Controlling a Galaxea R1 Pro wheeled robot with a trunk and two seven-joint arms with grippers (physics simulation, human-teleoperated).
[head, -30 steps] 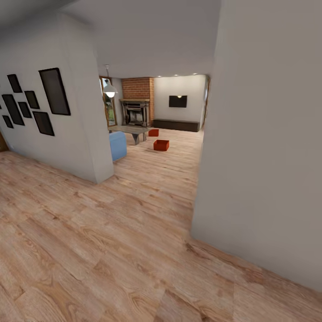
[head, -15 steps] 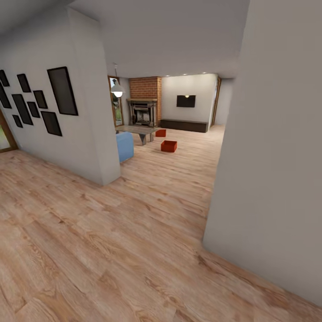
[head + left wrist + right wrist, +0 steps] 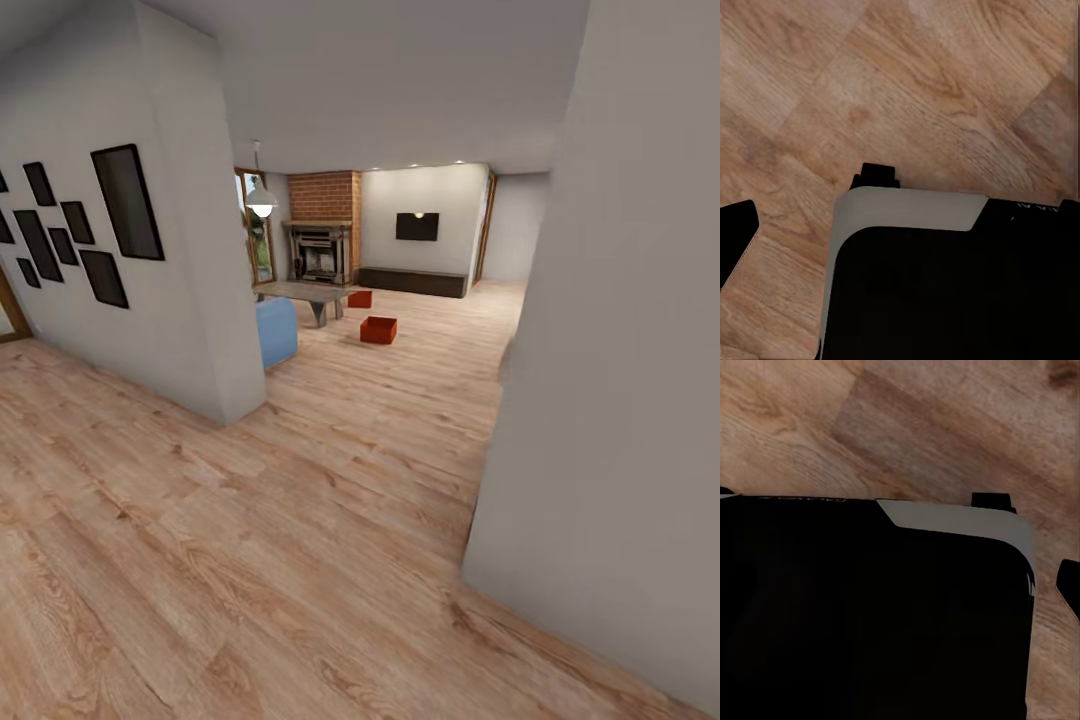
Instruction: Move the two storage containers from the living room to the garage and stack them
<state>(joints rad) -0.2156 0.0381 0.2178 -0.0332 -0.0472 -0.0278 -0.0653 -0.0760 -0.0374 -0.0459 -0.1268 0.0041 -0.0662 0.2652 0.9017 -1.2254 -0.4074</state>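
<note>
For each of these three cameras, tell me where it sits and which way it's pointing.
Head view: on the robot's head, facing forward and down a hallway toward two storage containers by the fireplace.
Left wrist view: near the left end effector, facing down at the robot's dark body.
Right wrist view: mirrored.
All three views share the wood floor.

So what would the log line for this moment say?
place: hallway, wood floor | ahead: two red bins, near and far, on living room floor beside low table | carrying: cannot tell | stage: approaching bins

The head camera looks down a hallway toward the far brick fireplace; both wrist cameras face down, close over the same light wood plank floor.
</note>
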